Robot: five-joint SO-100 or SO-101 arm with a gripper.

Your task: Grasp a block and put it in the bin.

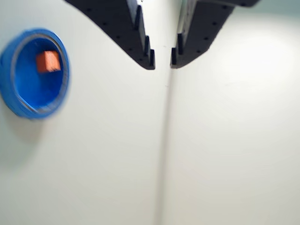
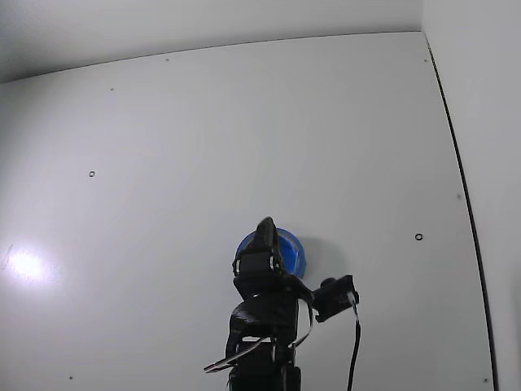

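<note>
In the wrist view the block, a small orange cube, lies inside the bin, a round blue bowl at the left edge. My gripper comes in from the top, to the right of the bin and apart from it. Its black fingers stand a narrow gap apart with nothing between them. In the fixed view the arm rises from the bottom centre. The gripper partly covers the bin, and the block is hidden there.
A faint seam runs down the white table below the fingertips. In the fixed view a dark joint line runs along the table's right side. A small ring-shaped hole lies right of the bin. A black cable hangs by the arm's base.
</note>
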